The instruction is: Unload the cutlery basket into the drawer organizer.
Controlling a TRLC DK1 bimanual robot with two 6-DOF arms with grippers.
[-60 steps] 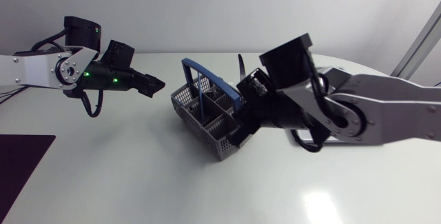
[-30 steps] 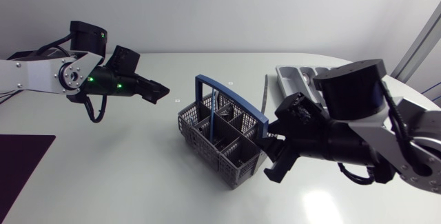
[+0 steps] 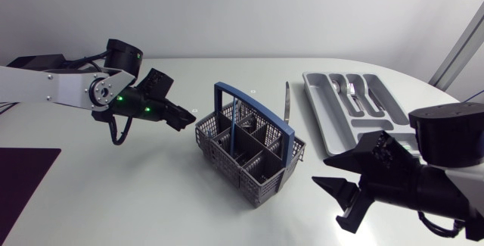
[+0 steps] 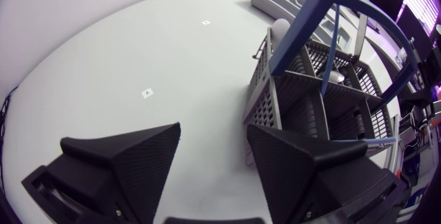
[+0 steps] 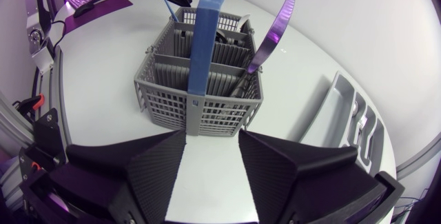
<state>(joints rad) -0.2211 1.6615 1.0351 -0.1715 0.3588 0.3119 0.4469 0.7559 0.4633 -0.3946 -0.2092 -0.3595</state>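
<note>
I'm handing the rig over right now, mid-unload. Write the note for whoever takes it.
Left gripper: open, empty, just off a corner of the basket.
Right gripper: open, empty, facing the basket's opposite side.
Basket: upright mid-table, a knife and other pieces standing in it.
Organizer: on the right arm's side, some cutlery lying in it.
Done: a little at most.
Left: the knife and the rest of the basket.

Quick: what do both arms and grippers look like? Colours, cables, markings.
The left arm has white-grey links, black joints, two green lights and a looped black cable. The right arm shows a black drum-shaped joint. The left gripper and right gripper are matte black with broad wedge fingers.
</note>
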